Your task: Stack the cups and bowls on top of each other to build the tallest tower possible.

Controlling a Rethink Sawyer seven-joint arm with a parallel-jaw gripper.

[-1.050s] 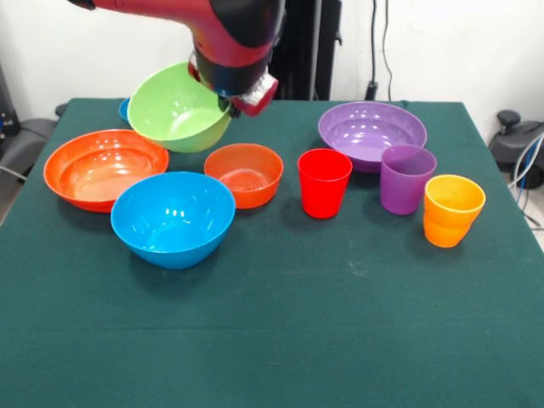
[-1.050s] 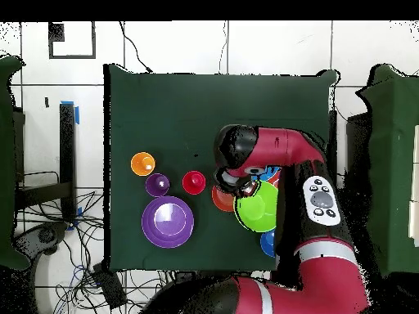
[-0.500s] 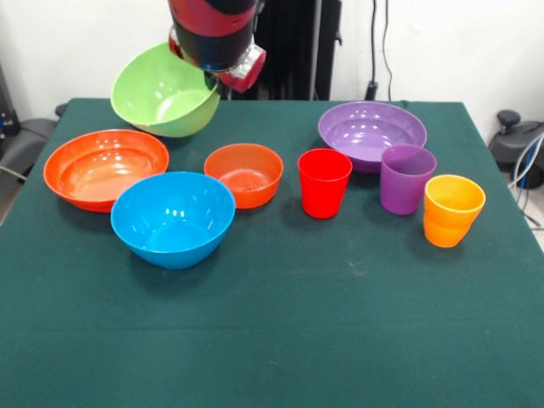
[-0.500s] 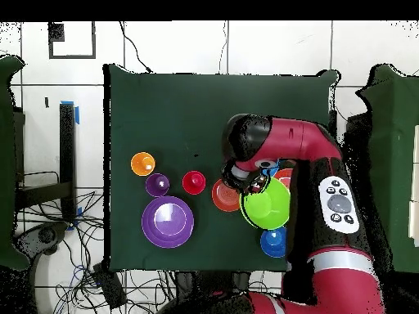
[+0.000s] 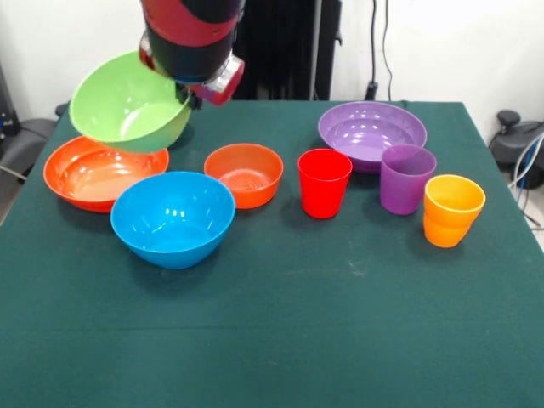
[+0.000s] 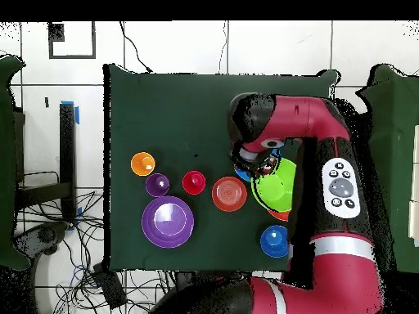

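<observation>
Gripping the green bowl by its rim, pincer clamped on the edge nearest the wrist, with the bowl tilted and lifted clear of the worktop. Hanging over the wide orange-red bowl, partly covering it in the overhead view, where the green bowl hides most of that one and the arm crosses above. Just beside, sitting upright and empty: light blue bowl and small orange bowl. Farther along the row, red cup, purple cup and orange cup, each standing alone, with the purple bowl behind them. Showing only from above, near the robot's base: dark blue bowl. Judging by this layout, barely begun: nothing nested or stacked yet, no tower anywhere, only the first piece in the air. Left to do, seemingly: setting the green bowl into or onto a base, then adding the remaining bowls and all three cups.
</observation>
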